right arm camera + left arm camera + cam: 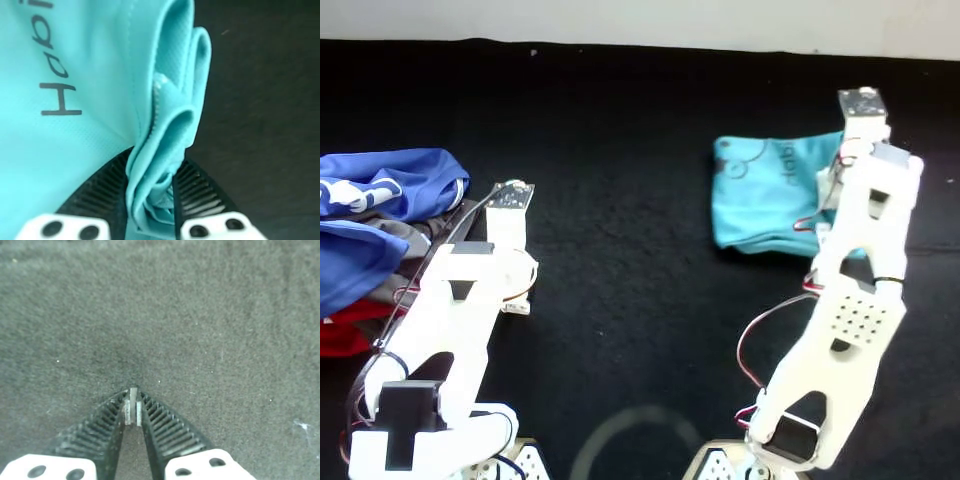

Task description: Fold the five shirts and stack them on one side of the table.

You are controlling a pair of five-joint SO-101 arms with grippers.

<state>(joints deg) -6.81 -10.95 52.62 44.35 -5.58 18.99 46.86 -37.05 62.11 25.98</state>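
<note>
A folded turquoise shirt [765, 195] with dark print lies right of the table's middle. My right gripper [150, 200] is shut on the layered edge of that turquoise shirt [100, 75], the cloth bunched between its ribbed fingers [197, 187]. In the high view the right arm [855, 260] stands over the shirt's right edge. My left gripper [133, 410] is shut on nothing, its tips touching just above the black cloth [190, 320]. The left arm [470, 290] sits beside a heap of unfolded shirts: blue and white ones [380, 200] on top, grey and red [345, 325] beneath.
The table is covered in black cloth [620, 130]. A white wall edge [640, 20] runs along the far side. Bare cloth lies between the two arms and behind them. Thin cables hang from both arms.
</note>
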